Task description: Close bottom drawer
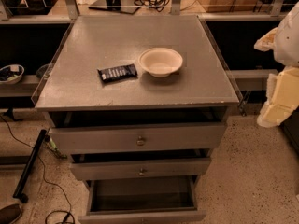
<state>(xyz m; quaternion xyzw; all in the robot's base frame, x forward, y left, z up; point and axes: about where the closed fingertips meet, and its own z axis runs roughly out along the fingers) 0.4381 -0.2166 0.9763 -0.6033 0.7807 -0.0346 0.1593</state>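
Standing pulled well out below the other two, the bottom drawer (pixel 142 195) shows a bare grey floor. Above it the middle drawer (pixel 140 168) and top drawer (pixel 140 136) sit slightly ajar, their insides dark. On the worktop (pixel 93 45) a pale bowl (pixel 160 61), bare inside, sits just beside a dark bar (pixel 117 73). The tool (pixel 282 97) hangs at the right edge, apart from the drawers; it is spread wide open.
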